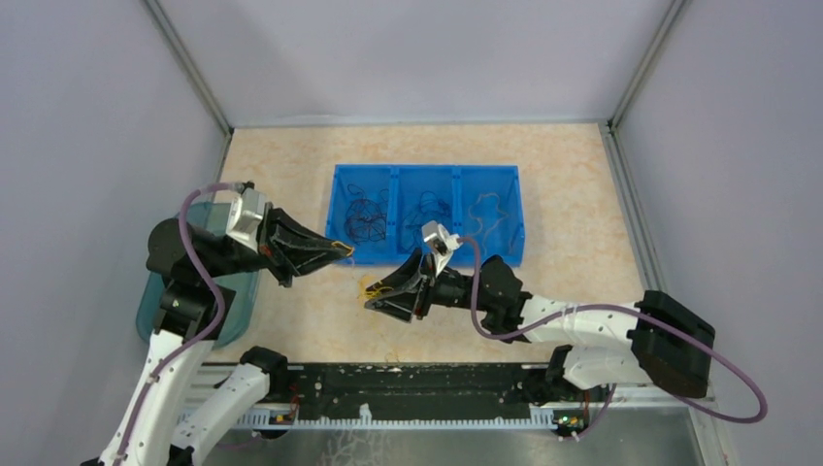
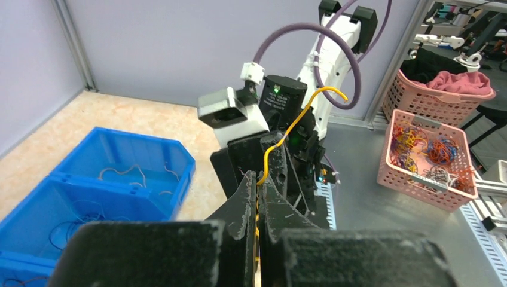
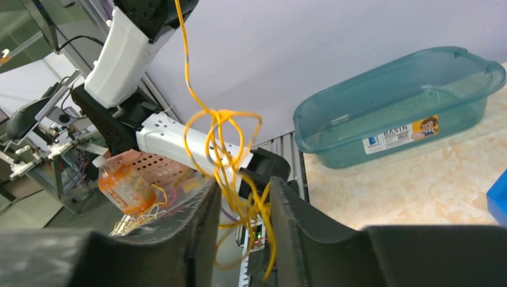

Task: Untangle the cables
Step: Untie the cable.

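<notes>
Yellow cables (image 3: 222,119) are the ones in play right now. It's a knotted bunch of thin wire hanging in the air between the two arms, above the counter (image 1: 582,194) and just in front of the blue bin (image 1: 427,168). Left tool (image 2: 258,179) is pinched tight on a single yellow strand that curls up out of its tips. Right tool (image 3: 244,185) is partly open with the loopy part of the bunch running between its fingers. I'd say it's not gripping, though the actual contact is hidden. One strand runs up from the knot toward the left arm.

Handling-wise this stuff looks feather-light, floppy and springy, so it'll keep its curls and snag on itself rather than slide free. I'd grab a straight bit right beside the knot, not the loops, and pull apart gently. Yank it and the knot probably just tightens. Black cables (image 1: 367,218) are lying in the bin's left compartment, and a teal basin (image 1: 155,311) sits off at the left.
</notes>
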`<state>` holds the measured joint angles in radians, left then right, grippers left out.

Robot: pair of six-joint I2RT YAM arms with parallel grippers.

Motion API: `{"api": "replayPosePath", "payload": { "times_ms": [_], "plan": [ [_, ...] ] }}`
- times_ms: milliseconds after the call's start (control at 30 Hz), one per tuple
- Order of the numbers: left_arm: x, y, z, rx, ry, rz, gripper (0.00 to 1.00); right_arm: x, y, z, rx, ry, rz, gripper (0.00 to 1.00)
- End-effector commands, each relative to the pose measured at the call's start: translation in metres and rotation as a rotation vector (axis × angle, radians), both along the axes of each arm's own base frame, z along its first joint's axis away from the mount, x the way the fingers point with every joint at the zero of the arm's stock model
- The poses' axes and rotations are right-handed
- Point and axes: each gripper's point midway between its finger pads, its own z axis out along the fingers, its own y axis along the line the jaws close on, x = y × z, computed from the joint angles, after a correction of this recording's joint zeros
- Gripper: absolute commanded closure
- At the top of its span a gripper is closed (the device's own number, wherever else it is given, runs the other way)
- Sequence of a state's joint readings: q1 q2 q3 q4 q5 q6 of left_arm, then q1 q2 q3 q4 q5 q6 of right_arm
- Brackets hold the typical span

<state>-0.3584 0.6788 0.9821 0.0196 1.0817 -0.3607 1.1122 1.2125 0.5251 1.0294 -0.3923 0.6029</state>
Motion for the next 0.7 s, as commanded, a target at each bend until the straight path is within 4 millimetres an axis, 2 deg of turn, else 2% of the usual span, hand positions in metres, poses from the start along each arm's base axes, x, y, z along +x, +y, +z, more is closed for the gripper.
{"api": "replayPosePath", "payload": {
  "times_ms": [0, 133, 233, 367, 433, 500, 667],
  "plan": [
    [0.003, 0.003, 0.027, -0.02, -0.117, 0.048, 1.0, -0.004, -0.007, -0.005, -0.028, -0.016, -0.008, 0.58],
    [0.006, 0.002, 0.036, -0.014, -0.145, 0.049, 1.0, 0.003, -0.014, -0.002, -0.057, -0.068, -0.073, 0.33],
    [0.004, 0.001, 0.03, -0.009, -0.122, 0.028, 0.99, 0.015, -0.023, 0.035, -0.024, -0.154, -0.171, 0.2],
    [0.002, 0.001, 0.028, -0.006, -0.122, 0.019, 1.0, 0.024, -0.031, 0.083, 0.016, -0.28, -0.255, 0.12],
    [0.001, 0.001, 0.03, -0.006, -0.123, 0.014, 0.99, 0.028, -0.029, 0.099, 0.022, -0.329, -0.274, 0.08],
    [0.002, 0.001, 0.031, -0.008, -0.122, 0.012, 0.99, 0.029, -0.022, 0.108, 0.023, -0.376, -0.268, 0.01],
    [0.002, 0.0, 0.032, -0.011, -0.113, 0.01, 0.99, 0.023, -0.005, 0.128, 0.109, -0.436, -0.215, 0.01]
  ]
}}
